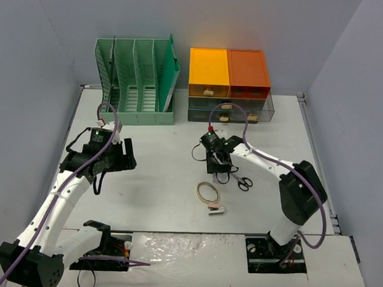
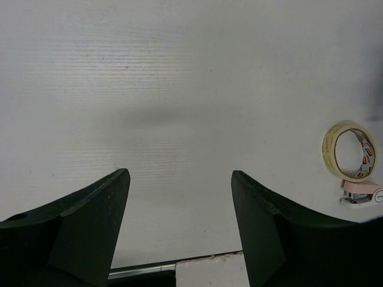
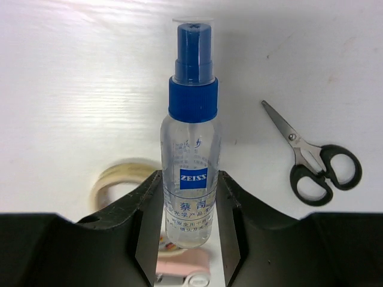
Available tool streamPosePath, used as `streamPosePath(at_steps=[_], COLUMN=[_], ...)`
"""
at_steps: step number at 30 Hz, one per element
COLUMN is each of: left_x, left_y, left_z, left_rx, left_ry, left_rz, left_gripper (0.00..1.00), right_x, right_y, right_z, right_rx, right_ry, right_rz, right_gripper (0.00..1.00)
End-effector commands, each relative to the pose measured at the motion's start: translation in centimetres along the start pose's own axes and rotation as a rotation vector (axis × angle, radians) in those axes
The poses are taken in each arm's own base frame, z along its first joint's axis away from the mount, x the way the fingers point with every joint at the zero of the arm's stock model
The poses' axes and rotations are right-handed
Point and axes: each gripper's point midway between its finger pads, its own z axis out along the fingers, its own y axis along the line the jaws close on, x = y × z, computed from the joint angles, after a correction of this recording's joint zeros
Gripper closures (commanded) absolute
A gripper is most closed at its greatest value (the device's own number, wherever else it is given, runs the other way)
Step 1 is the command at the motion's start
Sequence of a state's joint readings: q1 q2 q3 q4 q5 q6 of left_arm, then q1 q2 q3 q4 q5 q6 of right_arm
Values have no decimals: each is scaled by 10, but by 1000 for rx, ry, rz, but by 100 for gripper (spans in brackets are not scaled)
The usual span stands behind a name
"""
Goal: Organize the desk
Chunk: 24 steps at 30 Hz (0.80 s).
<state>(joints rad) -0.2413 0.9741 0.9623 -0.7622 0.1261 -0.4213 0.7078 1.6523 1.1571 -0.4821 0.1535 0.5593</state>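
Top external view: the desk [image 1: 157, 199], off-white, bears everything. The drawer unit [image 1: 230, 85] at its far edge serves as landmark. The mint file rack [image 1: 135, 84] stands just left of the drawer unit. The left gripper [image 2: 179, 179], well left of and in front of the drawer unit, hangs with jaws apart over bare desk, holding nothing. The right gripper [image 3: 190, 197], near the drawer unit's front, clamps a spray bottle [image 3: 191, 149] by its lower body. Scissors [image 1: 242, 181], tape roll [image 1: 207, 192] and a small pink item [image 1: 216, 210] lie farther in front. The likely step is stowing the bottle: keep the grip firm, carry the bottle clear of the scissors, and release only once it is supported.
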Motion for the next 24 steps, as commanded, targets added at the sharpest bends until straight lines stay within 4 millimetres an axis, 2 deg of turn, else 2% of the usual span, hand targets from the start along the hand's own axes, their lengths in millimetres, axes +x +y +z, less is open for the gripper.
streamPosePath(at_steps=[1,5,9,10,12,15,19,21,23,24], left_x=[-20,-21,-18,-18,-17,-16,-16,-14,-12,-12], left_y=[-8,-9,-10,-10,-10,-10,-9,-9,-8,-7], left_z=[-7,-6,-4,-4,-4,-5,-7,-9,-9,-9], left_rx=[26,31,38,39,41,40,39,39,33,33], left_ry=[-70,-72,-70,-70,-70,-69,-71,-71,-67,-68], left_rz=[21,19,11,10,9,7,7,3,2,2], left_gripper=[34,34,34,34,35,34,35,35,34,35], right_x=[-94,-138,-181,-186,-214,-242,-279,-300,-313,-318], right_y=[34,38,32,35,26,17,10,1,-5,-10], right_z=[-106,-152,-173,-179,-182,-186,-194,-202,-202,-208], right_rx=[-219,-273,-357,-386,-471,-552,-620,-619,-620,-622], right_ry=[-311,-442,-553,-573,-620,-678,-766,-830,-857,-878], right_rz=[132,254,500,505,697,884,1009,1080,1135,1167], right_gripper=[100,100,100,100,100,100,100,100,100,100])
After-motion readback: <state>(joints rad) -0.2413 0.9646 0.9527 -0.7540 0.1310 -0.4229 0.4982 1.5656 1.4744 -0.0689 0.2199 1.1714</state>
